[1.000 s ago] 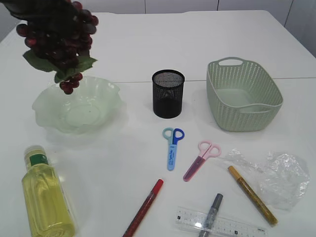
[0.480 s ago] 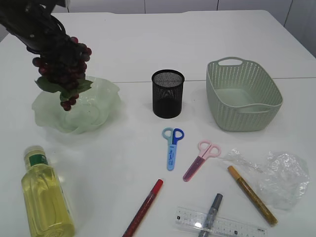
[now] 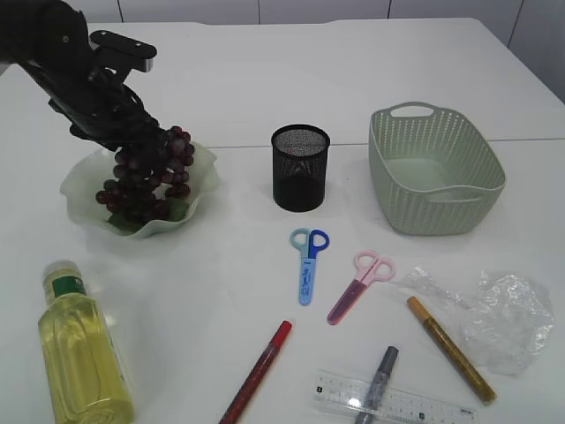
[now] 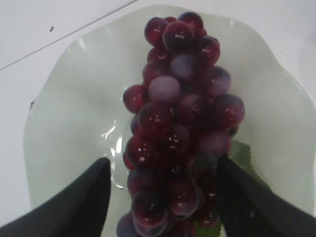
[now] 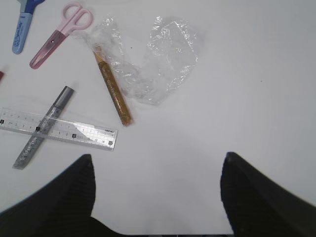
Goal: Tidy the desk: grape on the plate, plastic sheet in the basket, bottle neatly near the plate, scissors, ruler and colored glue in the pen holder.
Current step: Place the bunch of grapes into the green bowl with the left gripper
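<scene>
Resting in plate (image 4: 74,113), grape (image 4: 180,123) — between left end effector (image 4: 163,197) fingers, being released.

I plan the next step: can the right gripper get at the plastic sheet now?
Probably yes. The right gripper hangs open above bare table, holding nothing. The plastic sheet lies flat ahead of it, uncovered; only its left edge overlaps the gold glue pen.
</scene>
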`<state>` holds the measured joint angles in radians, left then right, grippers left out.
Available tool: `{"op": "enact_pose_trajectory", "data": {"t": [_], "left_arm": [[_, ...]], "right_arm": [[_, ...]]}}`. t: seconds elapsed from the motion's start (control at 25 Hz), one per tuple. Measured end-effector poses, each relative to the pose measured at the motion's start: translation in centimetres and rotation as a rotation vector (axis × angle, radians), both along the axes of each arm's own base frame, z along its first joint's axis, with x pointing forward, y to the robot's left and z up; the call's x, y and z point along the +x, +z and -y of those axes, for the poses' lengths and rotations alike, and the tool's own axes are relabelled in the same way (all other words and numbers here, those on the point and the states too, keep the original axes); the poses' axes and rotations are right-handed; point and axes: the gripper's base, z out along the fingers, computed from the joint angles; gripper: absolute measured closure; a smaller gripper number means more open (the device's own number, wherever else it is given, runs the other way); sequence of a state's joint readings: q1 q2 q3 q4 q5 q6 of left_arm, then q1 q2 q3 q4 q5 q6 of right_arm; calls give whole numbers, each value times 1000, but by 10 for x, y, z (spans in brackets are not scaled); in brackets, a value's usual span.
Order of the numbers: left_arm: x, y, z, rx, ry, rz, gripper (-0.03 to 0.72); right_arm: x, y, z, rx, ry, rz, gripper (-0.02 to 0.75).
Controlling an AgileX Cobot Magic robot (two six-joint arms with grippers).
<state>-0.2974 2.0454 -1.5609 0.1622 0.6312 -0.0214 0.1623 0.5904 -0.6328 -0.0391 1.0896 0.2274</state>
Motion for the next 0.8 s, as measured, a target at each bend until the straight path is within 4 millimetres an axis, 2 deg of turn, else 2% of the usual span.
{"op": "enact_pose_trajectory", "data": {"t": [0.16, 0.24, 0.44, 0.6, 0.68, 0.8], "left_arm": [[0, 0, 1, -17, 7, -2, 107], [-2, 4, 1, -32, 15, -8, 81], [-17, 37, -4, -31, 27, -13, 109], [-43, 68, -13, 1, 53, -107, 162], [-58, 78, -18, 23, 69, -195, 171], [-78, 91, -22, 11, 75, -218, 176]], "right_arm": [[0, 0, 0, 0, 0, 0, 160], [0, 0, 0, 0, 0, 0, 160], [0, 0, 0, 0, 0, 0, 160], [0, 0, 0, 0, 0, 0, 161], [3, -1, 0, -2, 0, -13, 161], [12, -7, -4, 16, 3, -91, 160]]}}
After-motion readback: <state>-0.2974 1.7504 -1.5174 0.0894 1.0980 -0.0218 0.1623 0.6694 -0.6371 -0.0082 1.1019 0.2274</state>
